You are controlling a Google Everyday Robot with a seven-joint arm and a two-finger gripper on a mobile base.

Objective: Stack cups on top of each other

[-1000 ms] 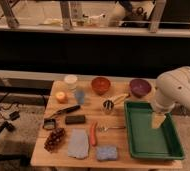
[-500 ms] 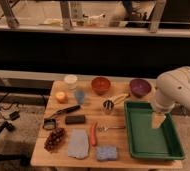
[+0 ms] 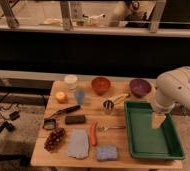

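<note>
Hovering over the green tray (image 3: pixel 131 131) at the table's right side, the gripper (image 3: pixel 159 121) stands wide and empty. The silver cup (image 3: pixel 108 105) sits mid-table, near the tray; the blue tumbler (image 3: pixel 79 96) stands apart to its left. Risk: an off-centre pinch could tip the shiny cup, or snag the yellow item (image 3: pixel 120 98) close beside it

A single camera stands high in front of the wooden surface (image 3: pixel 117 141), looking down and across it toward a dark wall and a railed ledge behind. It sits at middle distance, so the whole surface fits in frame, with floor showing on either side. The arm (image 3: pixel 175 90) enters from the right edge, its gripper (image 3: pixel 159 120) hanging over the green tray (image 3: pixel 147 140), fingers apart.
</note>
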